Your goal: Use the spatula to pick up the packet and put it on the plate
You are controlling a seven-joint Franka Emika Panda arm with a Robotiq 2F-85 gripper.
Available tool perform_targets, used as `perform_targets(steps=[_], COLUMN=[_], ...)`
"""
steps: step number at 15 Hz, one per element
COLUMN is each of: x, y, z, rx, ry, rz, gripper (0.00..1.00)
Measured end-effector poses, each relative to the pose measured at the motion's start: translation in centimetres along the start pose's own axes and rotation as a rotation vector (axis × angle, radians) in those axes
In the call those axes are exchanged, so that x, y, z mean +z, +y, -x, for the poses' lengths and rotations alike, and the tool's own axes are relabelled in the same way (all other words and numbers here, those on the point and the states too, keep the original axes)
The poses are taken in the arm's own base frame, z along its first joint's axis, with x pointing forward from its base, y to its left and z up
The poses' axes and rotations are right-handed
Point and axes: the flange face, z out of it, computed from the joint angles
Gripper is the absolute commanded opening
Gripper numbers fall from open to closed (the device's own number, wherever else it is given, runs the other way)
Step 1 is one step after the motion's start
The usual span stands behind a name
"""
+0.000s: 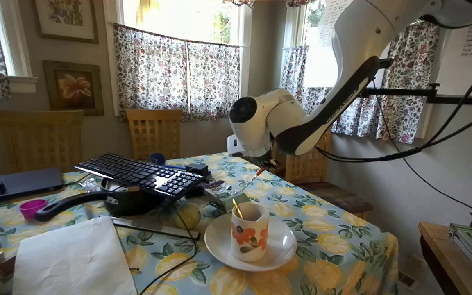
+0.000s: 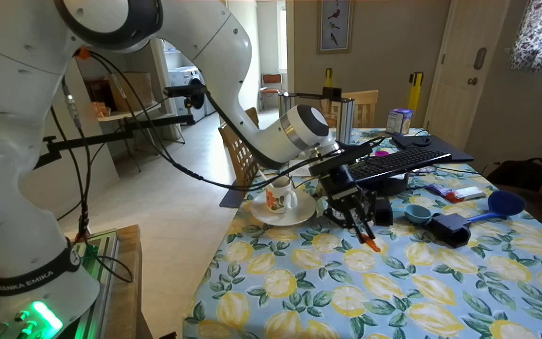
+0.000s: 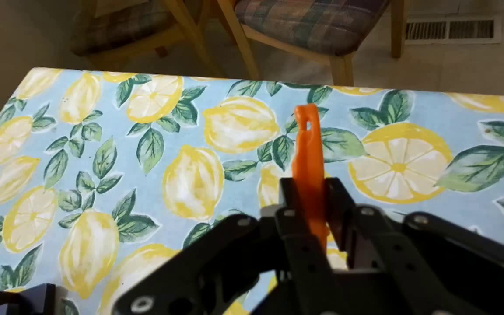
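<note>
- Gripper [image 3: 309, 188] is clamping the orange handle of the spatula [image 3: 309, 148] — jaws standing only the handle's thickness apart.
- Silvery packet [image 1: 219, 188] is lying beyond the plate [image 1: 282, 242] in an exterior view — spatula contact undeterminable.
- Plate is bearing the upright flowered cup [image 1: 249, 233].

Gloss gleams on the white plate [image 1: 219, 243], smooth and bright, and the cup [image 1: 249, 231] looks smooth too! The spatula handle [image 3: 309, 153] shows orange plastic, by its look; the tablecloth [image 2: 299, 263] is matt cloth, the white sheet [image 1: 72, 258] matt, faintly creased paper, the chair [image 1: 154, 117] wood, the keyboard [image 1: 137, 170] black plastic.
</note>
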Motion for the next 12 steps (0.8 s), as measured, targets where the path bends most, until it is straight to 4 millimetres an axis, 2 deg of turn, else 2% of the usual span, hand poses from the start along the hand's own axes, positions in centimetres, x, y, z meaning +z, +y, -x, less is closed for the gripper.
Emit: perform_targets(steps=[8, 12], x=[1.7, 2.1], y=[-1.9, -3.2], z=[3.2, 5.6], rx=[0.009, 0.007], ry=[-0.028, -0.046], rz=[-0.033, 0.000], gripper=[0.05, 0.05])
